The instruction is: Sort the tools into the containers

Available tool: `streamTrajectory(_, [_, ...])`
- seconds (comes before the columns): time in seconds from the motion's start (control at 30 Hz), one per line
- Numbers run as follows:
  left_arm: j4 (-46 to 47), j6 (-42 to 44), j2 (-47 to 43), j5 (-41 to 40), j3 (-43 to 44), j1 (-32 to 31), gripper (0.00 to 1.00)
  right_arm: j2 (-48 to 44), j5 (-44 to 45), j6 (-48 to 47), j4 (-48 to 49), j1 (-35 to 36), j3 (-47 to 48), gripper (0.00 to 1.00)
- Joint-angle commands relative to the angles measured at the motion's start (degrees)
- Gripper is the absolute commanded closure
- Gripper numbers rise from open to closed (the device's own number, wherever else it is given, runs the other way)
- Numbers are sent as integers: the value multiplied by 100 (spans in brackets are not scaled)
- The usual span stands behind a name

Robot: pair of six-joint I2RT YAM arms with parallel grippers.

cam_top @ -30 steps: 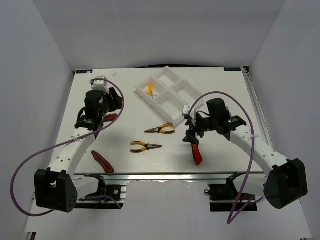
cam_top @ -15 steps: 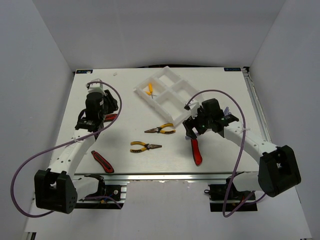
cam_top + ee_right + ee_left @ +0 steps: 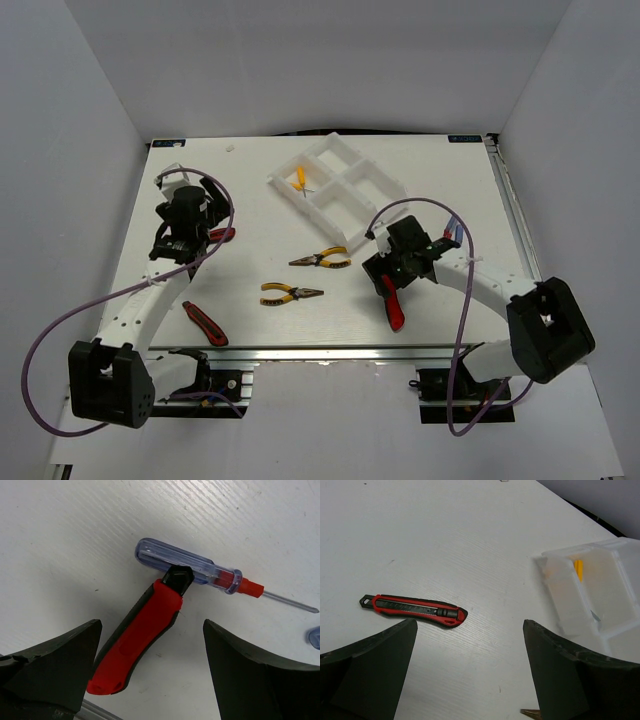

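My left gripper (image 3: 198,232) is open and empty above the table's left side; in the left wrist view (image 3: 470,680) a red-and-black utility knife (image 3: 412,610) lies just beyond its left finger. This knife (image 3: 224,235) peeks out beside the gripper in the top view. My right gripper (image 3: 388,278) is open and hovers over a thick red-and-black handled tool (image 3: 140,640), whose black end touches a clear blue-handled screwdriver (image 3: 190,567). That handle (image 3: 394,308) points toward the front edge. The white divided tray (image 3: 345,160) holds a tiny yellow-handled tool (image 3: 300,177).
Two yellow-handled pliers (image 3: 320,260) (image 3: 291,293) lie mid-table. A second utility knife (image 3: 204,323) lies near the front left edge. Blue-handled screwdrivers (image 3: 452,228) show behind the right arm. The tray corner (image 3: 555,587) and a pliers tip (image 3: 532,712) show in the left wrist view.
My right gripper has swung down over the red-handled tool's upper end. My left gripper has shifted slightly left and down over the knife. Both stayed open.
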Motion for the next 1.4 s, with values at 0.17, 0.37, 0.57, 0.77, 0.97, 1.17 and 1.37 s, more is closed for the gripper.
streamTrajectory(0.17, [-57, -37, -241, -448, 105, -13, 2, 366, 16, 243, -470, 80, 264, 11])
streamTrajectory(0.37, [-13, 7, -241, -439, 79, -13, 2, 498, 103, 330, -524, 159, 299, 11])
streamTrajectory(0.57, [-31, -2, -250, -422, 97, -22, 2, 638, 165, 401, -541, 378, 352, 17])
streamTrajectory(0.77, [-39, 25, -276, -457, 97, -57, 2, 849, 367, 462, -611, 528, 423, 27])
streamTrajectory(0.97, [-39, 42, -285, -457, 97, -75, 2, 805, 429, 471, -611, 563, 388, 37])
streamTrajectory(1.17, [-4, 77, -294, -457, 79, -75, 2, 718, 394, 436, -603, 572, 361, 59])
streamTrajectory(1.37, [22, 148, -233, -457, 62, -75, 2, 165, 262, 164, -436, 581, 264, 75])
